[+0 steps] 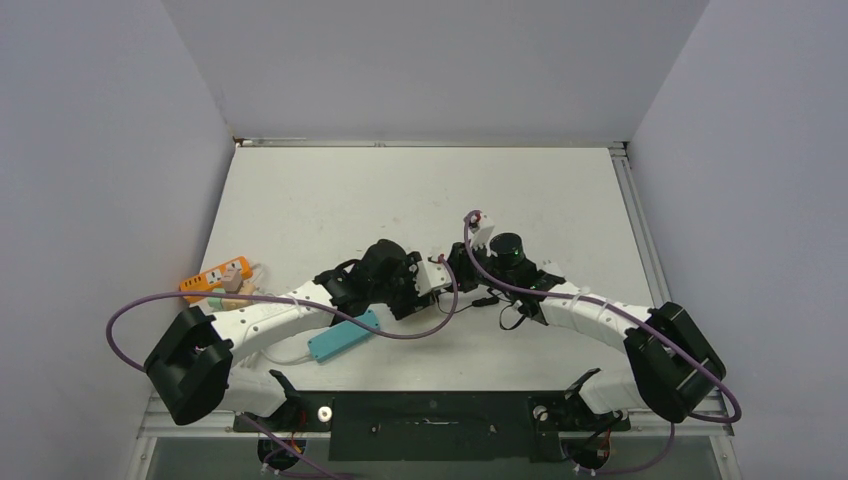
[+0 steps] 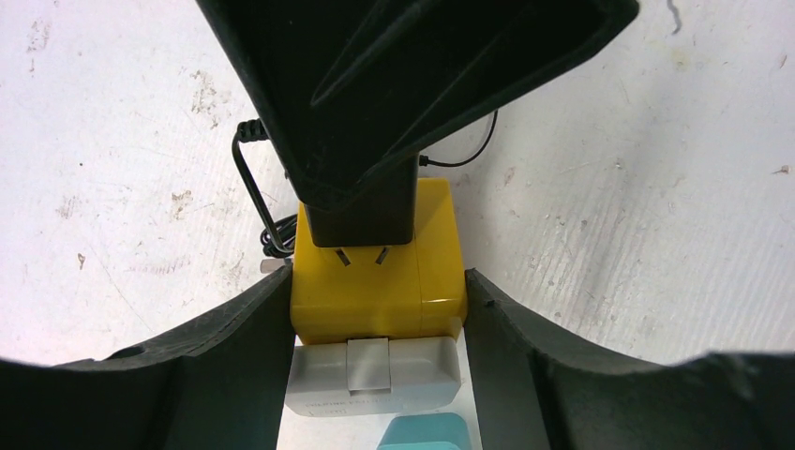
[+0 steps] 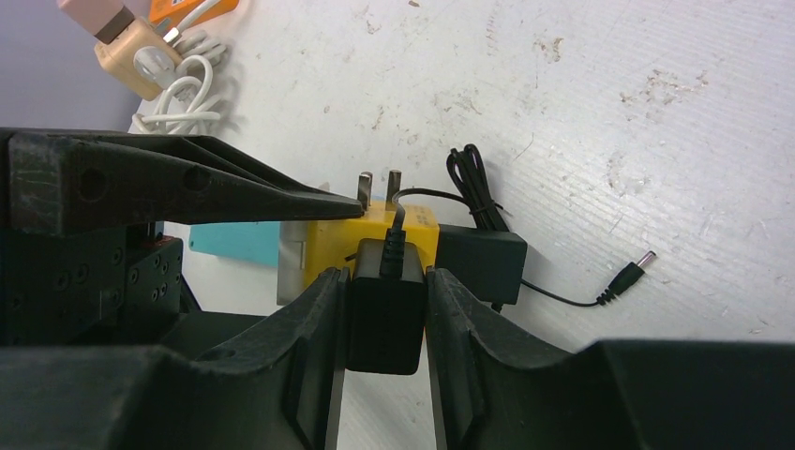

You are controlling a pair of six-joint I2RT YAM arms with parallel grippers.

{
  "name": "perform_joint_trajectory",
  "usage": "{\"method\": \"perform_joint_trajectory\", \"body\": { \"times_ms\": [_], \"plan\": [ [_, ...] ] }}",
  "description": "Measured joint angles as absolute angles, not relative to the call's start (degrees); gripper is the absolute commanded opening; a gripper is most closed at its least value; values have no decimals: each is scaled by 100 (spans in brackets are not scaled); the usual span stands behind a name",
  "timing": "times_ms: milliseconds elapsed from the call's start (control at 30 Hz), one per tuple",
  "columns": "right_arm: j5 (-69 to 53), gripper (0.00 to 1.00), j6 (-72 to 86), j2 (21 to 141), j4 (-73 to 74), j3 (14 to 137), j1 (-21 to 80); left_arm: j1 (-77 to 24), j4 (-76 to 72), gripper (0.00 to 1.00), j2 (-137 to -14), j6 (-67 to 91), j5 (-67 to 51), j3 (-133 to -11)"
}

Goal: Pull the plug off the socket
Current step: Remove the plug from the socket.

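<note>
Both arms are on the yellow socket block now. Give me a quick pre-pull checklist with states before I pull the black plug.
1. Left gripper clamps the yellow socket block on both sides: ok.
2. Right gripper closed on the black plug: ok.
3. Plug already free of the block: not ok, it sits against the yellow face.
4. Plug's thin cable lies loose on the table, barrel tip free: ok.
5. Grip firm enough not to slip: cannot tell.

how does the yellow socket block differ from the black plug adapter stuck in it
The yellow socket block is bright and wider; the black plug adapter is dark and narrower. The left gripper clamps the block, the right gripper the adapter. Both are boxy.
</note>
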State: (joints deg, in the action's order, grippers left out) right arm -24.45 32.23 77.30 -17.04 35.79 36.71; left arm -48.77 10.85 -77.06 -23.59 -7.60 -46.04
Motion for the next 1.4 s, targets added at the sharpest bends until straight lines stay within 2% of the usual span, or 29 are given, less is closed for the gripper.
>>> {"method": "perform_joint_trajectory", "body": {
  "times_ms": [300,533,867,1133,1400],
  "plan": [
    [-2438,5,3236,7756,-1739,3579,3706,-4882,1118,0,-7708,-2320,-711,-4604],
    [-1896,5,2989,7754,-1601,3701,4091,-4908,1334,0,-7859,-2292,-519,-4753],
    [-1691,5,2919,7754,-1570,3730,4112,-4910,1341,0,-7909,-2287,-480,-4794],
    [-2322,5,3096,7747,-1540,3730,3669,-4901,1194,0,-7852,-2294,-582,-4794],
    [-2408,5,3116,7745,-1538,3730,3634,-4895,1188,0,-7846,-2272,-598,-4794]
  ]
}}
